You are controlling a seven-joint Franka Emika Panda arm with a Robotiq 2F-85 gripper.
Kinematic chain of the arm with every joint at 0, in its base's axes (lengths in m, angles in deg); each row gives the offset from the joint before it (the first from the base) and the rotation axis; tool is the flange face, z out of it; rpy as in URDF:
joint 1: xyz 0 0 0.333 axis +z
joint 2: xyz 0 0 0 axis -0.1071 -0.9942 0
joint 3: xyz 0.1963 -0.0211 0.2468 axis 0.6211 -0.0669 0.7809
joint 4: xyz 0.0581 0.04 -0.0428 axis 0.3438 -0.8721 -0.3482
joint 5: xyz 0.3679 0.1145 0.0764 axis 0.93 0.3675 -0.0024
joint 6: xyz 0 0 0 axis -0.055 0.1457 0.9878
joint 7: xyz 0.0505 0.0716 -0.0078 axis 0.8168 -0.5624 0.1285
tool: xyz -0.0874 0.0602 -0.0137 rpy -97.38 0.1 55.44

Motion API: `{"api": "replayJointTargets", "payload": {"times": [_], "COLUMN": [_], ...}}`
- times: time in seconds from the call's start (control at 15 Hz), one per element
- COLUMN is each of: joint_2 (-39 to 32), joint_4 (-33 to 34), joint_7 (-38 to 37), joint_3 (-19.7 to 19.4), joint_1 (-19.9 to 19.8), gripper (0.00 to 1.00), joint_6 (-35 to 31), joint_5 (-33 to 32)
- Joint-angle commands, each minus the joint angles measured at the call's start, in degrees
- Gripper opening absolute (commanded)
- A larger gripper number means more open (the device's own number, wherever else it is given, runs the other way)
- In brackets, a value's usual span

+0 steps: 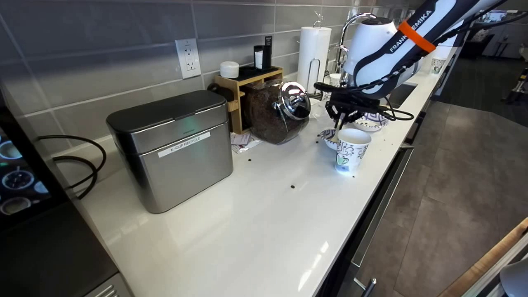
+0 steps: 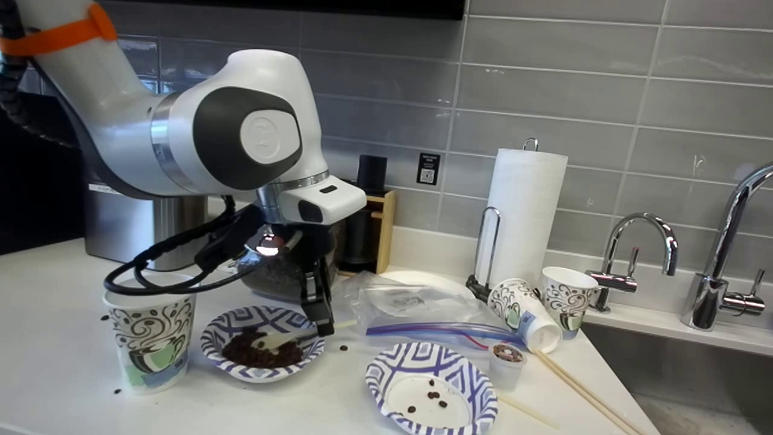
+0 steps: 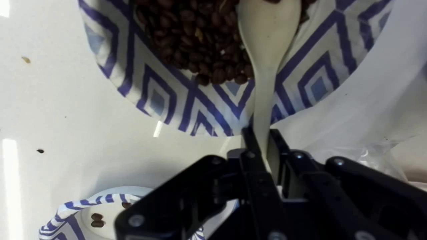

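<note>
Holding: black two-fingered claw point(image 3: 262, 132) is closed narrowly on the thin handle of a cream-coloured, plastic-looking spoon point(image 3: 267, 63). Spoon relative to claw: handle passes between the two fingers, scoop lies out beyond the fingertips, over a heap of dark brown coffee beans point(image 3: 196, 40). Cannot tell whether the scoop presses on the beans.

Beans sit in a round white paper bowl with purple-blue geometric lines point(image 2: 241, 320); handle crosses its rim, fingertips just beside that rim in the wrist view.

Near neighbours: tall white paper cup with brown scrolls and a green patch point(image 2: 151, 338), upright just beside the bowl; second bowl of the same pattern point(image 2: 432, 359), with a few loose beans point(image 2: 433, 396); clear plastic zip bag with a blue-purple seal point(image 2: 416, 305).

Farther out: tilted clear jar with a chrome lid point(image 1: 268, 115) and dark contents; box-shaped brushed-steel bin with a black lid point(image 1: 194, 165); white paper towel roll point(image 2: 526, 211) on a metal stand. All on a glossy white countertop point(image 1: 247, 227).
</note>
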Motion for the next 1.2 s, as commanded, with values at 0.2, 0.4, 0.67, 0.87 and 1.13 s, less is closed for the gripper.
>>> {"api": "replayJointTargets", "payload": {"times": [0.2, 0.4, 0.67, 0.87, 1.13], "joint_2": [2.1, 2.6, 3.8, 5.6, 9.2], "joint_4": [-0.2, -0.1, 0.2, 0.4, -0.1], "joint_7": [-0.2, 0.2, 2.6, 4.7, 7.9], "joint_3": [8.6, 10.6, 13.0, 14.2, 15.4], "joint_1": [-9.8, -12.3, -15.4, -17.5, -20.0], "gripper": [0.03, 0.03, 0.03, 0.03, 0.03], "joint_6": [2.1, 2.3, 5.0, 7.9, 9.6], "joint_5": [-0.7, -0.4, 1.5, 2.3, 3.3]}}
